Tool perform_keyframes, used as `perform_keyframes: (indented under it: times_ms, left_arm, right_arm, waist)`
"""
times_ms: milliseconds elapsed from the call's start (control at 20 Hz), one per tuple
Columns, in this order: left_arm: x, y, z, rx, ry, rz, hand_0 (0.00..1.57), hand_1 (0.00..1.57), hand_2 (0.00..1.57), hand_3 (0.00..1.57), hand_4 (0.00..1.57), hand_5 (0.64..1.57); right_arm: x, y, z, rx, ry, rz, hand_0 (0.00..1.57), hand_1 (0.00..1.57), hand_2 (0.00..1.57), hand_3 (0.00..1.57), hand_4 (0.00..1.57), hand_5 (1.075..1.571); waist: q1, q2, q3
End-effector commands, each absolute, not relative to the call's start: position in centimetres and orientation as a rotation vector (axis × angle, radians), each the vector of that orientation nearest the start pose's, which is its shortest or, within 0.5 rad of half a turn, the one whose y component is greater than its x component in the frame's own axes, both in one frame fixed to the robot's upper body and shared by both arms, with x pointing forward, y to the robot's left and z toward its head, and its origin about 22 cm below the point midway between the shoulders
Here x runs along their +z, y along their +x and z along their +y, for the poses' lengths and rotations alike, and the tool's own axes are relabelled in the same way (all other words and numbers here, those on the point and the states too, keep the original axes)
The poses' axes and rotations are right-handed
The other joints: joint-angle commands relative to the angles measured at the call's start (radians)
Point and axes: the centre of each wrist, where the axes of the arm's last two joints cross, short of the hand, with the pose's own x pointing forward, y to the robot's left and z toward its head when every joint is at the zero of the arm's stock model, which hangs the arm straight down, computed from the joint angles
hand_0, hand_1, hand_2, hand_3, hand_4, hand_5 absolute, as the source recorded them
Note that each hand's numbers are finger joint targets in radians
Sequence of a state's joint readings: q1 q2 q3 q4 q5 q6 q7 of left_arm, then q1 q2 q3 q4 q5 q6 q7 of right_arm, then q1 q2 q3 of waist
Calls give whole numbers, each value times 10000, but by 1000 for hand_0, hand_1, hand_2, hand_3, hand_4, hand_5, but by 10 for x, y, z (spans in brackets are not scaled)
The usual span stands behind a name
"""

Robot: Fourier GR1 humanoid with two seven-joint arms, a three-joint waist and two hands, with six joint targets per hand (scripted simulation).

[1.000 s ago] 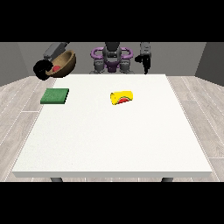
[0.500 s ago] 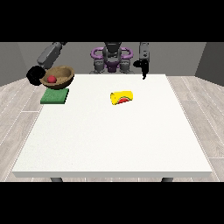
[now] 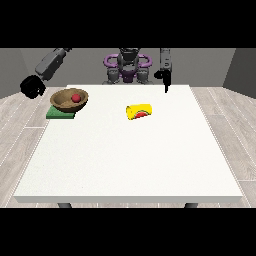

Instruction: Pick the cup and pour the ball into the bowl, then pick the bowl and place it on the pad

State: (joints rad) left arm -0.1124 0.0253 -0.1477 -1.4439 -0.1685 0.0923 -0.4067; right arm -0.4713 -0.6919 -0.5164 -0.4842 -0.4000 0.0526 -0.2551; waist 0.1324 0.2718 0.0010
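While the wooden bowl [image 3: 70, 100] sits on the green pad [image 3: 61, 113], tilted a little and overhanging the pad's far edge, the red ball [image 3: 76, 97] lies inside it, toward the side nearer the cup. The pad lies flat on the white table [image 3: 130, 155], close to the table's edge at the view's left. The yellow cup [image 3: 139, 111] lies on its side on the table, well apart from the bowl toward the view's right, the red print on its side facing the camera.

The hand at the view's left [image 3: 31, 85] hangs beyond the bowl, off the table's edge and clear of the rim; it looks bunched into a dark mass and holds nothing, though how its fingers lie cannot be told. The hand at the view's right [image 3: 165, 81] hangs over the table's far edge, well apart from the bowl, its fingers pointing straight down and grasping nothing.
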Motion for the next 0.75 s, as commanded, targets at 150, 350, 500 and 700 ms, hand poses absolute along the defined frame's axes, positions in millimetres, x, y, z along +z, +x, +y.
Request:
perform_keyframes:
  times_ms: [150, 350, 500, 700]
  left_arm:
    - [-42, 269, 170, -2633, 604, -18876, 0, 0, 0, 0, 1180, 1374]
    - [-56, 241, 129, -2652, 593, -18721, 0, 0, 0, 0, 1209, 1345]
    - [-83, 201, 127, -2551, 462, -18008, 0, 0, 0, 0, 1216, 1340]
    - [-96, 205, 128, -2193, 798, -17860, 0, 0, 0, 0, 1216, 1340]
  right_arm:
    - [60, 316, -491, -4518, -5044, -15285, 1185, 1185, 1178, 1274, 0, 1570]
    - [66, 330, -478, -3843, -3852, -15010, 848, 848, 784, 702, 650, 1480]
    - [52, 319, -481, -3793, -3338, -14593, 144, 144, 530, 676, 715, 1182]
    - [65, 312, -494, -3014, -3097, -14520, 0, 0, 582, 754, 713, 1075]
  waist:
    - [-546, -524, -17]
    - [-802, -806, -16]
    - [-686, -1525, -16]
    - [-1245, -1639, -17]
